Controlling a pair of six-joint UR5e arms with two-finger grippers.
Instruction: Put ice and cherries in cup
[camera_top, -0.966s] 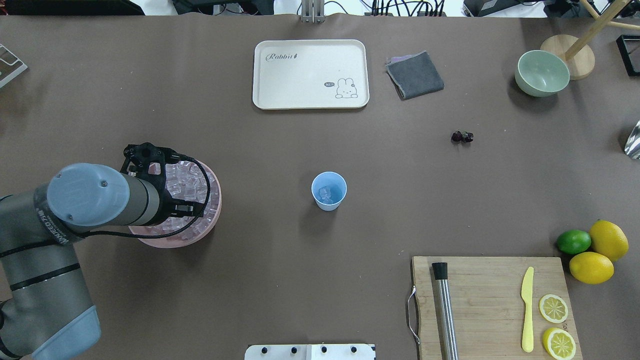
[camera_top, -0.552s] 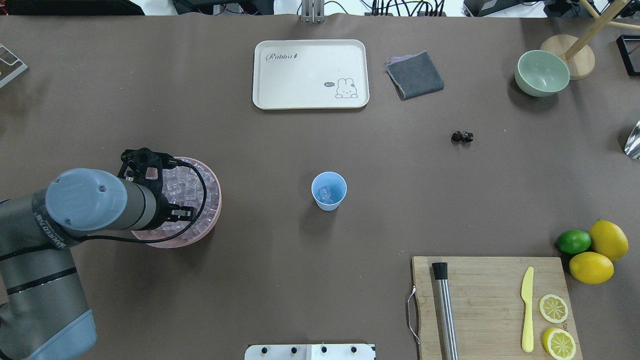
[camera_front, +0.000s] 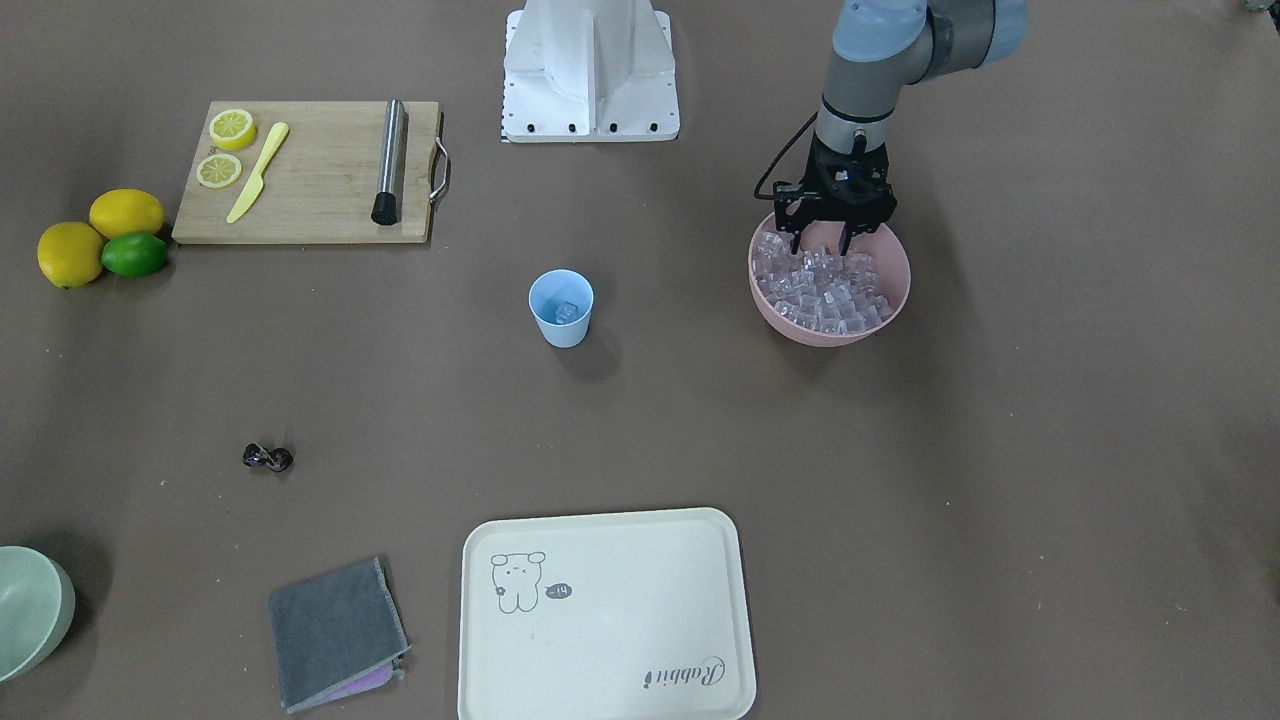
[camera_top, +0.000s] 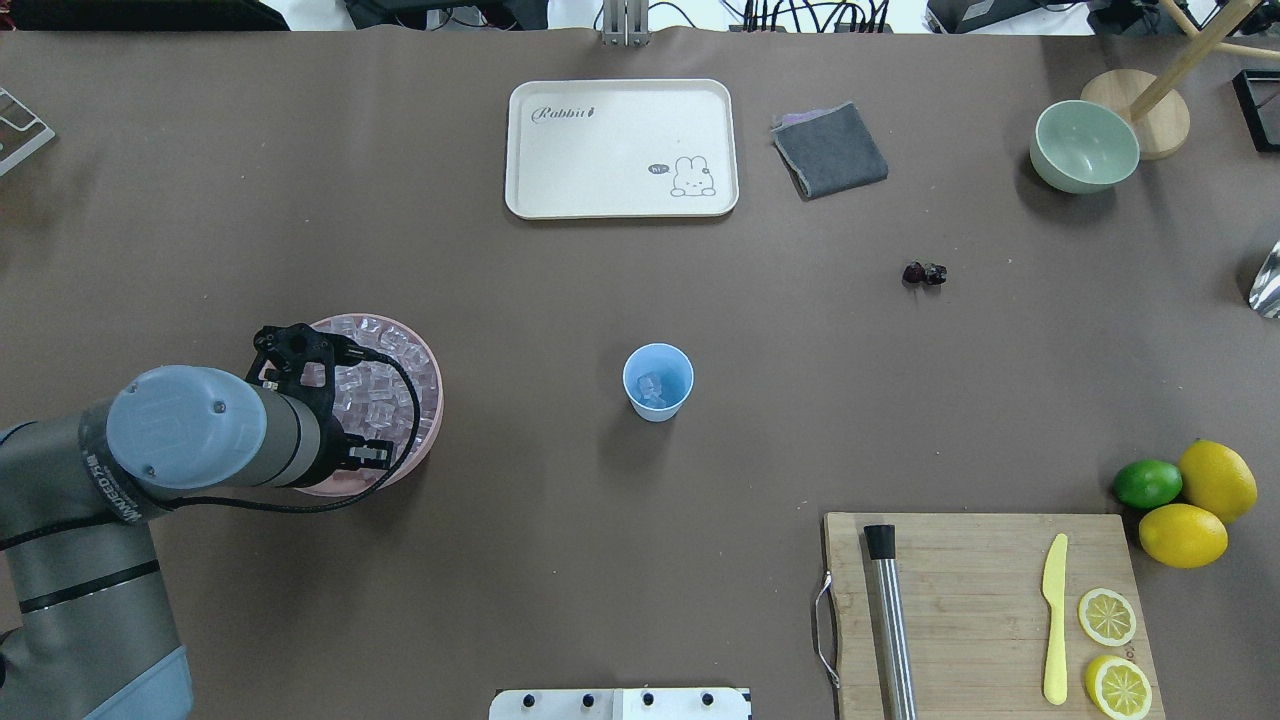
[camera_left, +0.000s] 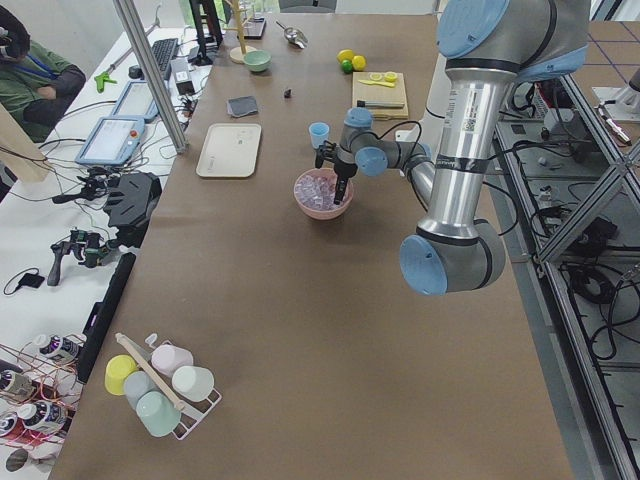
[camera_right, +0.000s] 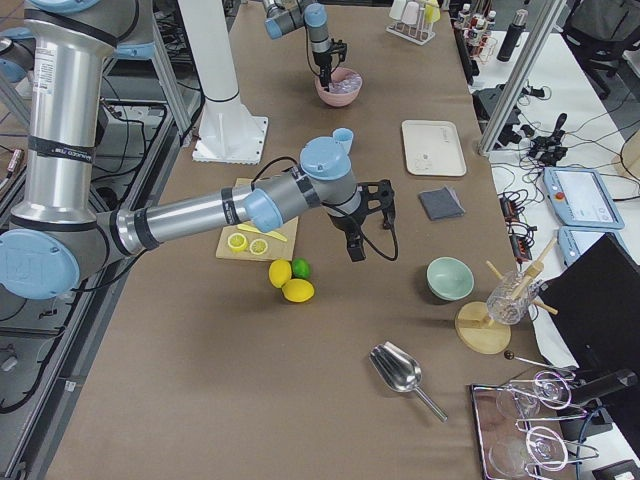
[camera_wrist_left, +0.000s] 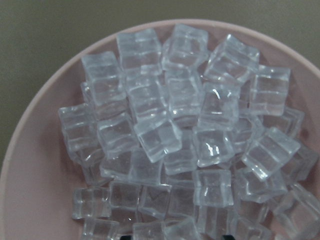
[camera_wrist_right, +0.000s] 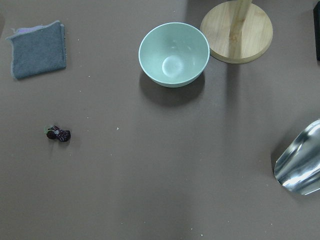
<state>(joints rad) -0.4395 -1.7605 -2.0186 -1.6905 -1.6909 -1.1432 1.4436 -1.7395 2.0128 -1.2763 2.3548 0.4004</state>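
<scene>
Ice (camera_wrist_left: 170, 135) is heaped in a pink bowl (camera_front: 833, 332) on the robot's left side of the worktop (camera_top: 560, 520). At least 1 cube lies in the light blue cup (camera_top: 657, 382), which stands upright at centre. The cherries (camera_top: 924, 273) lie well apart from the cup (toward the pale green bowl (camera_top: 1084, 146)). The left end effector (camera_front: 822, 240) stands over the pink bowl, fingers spread, tips down at the heap. The right end effector (camera_right: 356, 248) hangs above the worktop; its fingers are wide open.
</scene>
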